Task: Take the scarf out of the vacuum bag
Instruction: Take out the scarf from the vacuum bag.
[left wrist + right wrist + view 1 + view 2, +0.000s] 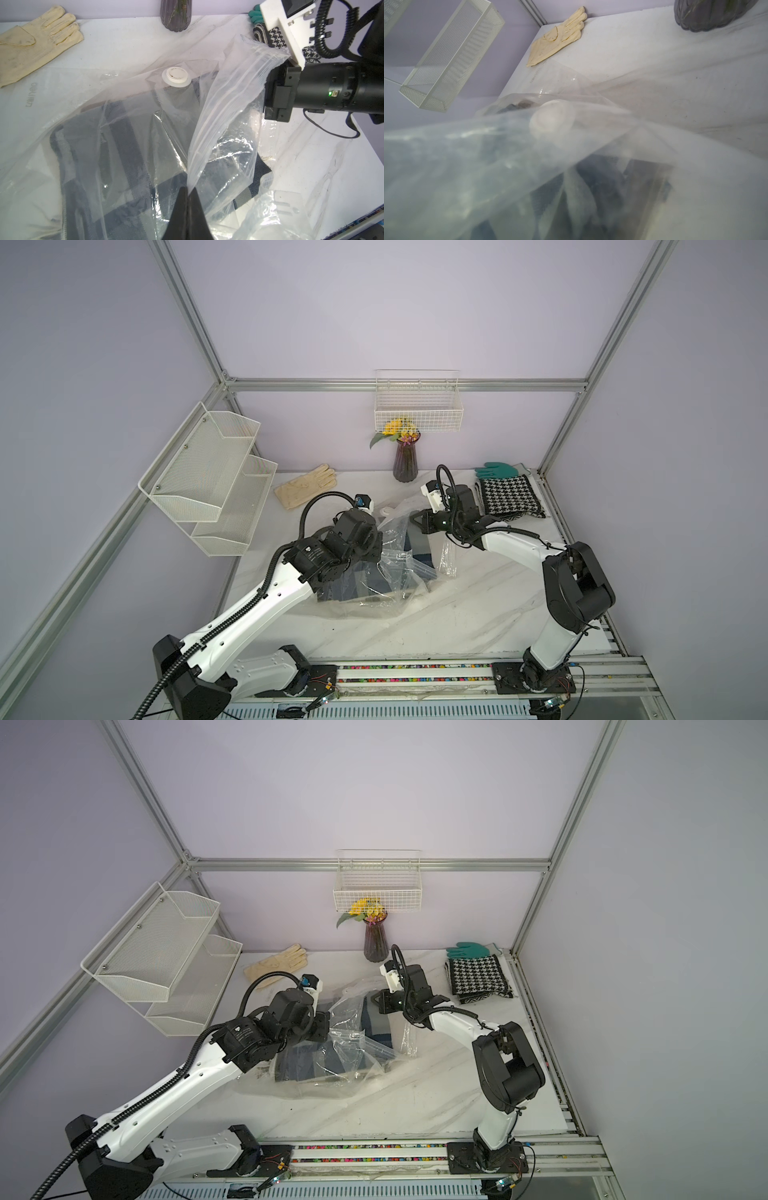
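The vacuum bag (395,572) (345,1048) lies crumpled in the middle of the table, its white valve cap (387,511) (176,76) on the far face. Inside it, a dark blue and grey striped scarf (419,545) (124,145) (602,176) shows through the plastic. My left gripper (188,190) is shut, pinching a raised flap of the bag's mouth. My right gripper (413,519) (376,999) (267,91) is shut on the zip edge of the same flap, held above the table. In the right wrist view, plastic hides its jaws.
A cream glove (305,485) lies at the back left. A dark vase with yellow flowers (405,460) stands at the back middle. A houndstooth cloth (509,495) and a green glove (494,470) lie at the back right. Mesh shelves (208,477) hang on the left wall, a wire basket (417,406) on the back wall.
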{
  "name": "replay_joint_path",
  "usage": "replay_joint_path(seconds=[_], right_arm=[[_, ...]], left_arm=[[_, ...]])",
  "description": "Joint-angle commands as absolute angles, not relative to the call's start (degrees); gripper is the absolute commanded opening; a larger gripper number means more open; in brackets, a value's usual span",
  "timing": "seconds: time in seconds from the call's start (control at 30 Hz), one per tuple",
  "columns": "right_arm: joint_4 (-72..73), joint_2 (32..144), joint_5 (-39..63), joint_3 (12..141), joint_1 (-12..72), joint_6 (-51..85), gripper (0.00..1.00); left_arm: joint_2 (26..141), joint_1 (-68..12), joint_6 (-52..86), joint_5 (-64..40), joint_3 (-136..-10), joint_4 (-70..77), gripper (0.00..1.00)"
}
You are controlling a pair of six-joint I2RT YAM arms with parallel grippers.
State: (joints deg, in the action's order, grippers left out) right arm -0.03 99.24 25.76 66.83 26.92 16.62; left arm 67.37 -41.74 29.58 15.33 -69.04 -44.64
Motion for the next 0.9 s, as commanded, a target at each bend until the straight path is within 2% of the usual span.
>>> replay_joint_path(seconds=[0.0, 0.2, 0.43, 0.87], right_arm=[[-2.7, 96.3, 24.5, 66.4, 28.1, 14.4, 0.0], [-5.6, 92.2, 17.7, 64.5, 30.9, 12.9, 0.0], [-7.6, 87.0, 14.3, 62.0, 32.3, 12.9, 0.0], [-12.4, 83.7, 4.7, 62.5, 31.0, 16.3, 0.0]], left_arm=[[67.2, -41.2, 30.9, 16.9, -71.2, -43.3, 0.0], [68.0, -41.3, 31.2, 17.0, -71.9, -43.2, 0.0], [69.2, -41.2, 31.6, 18.1, -72.6, -43.7, 0.0], [69.7, -40.9, 32.3, 20.6, -73.2, -45.4, 0.0]])
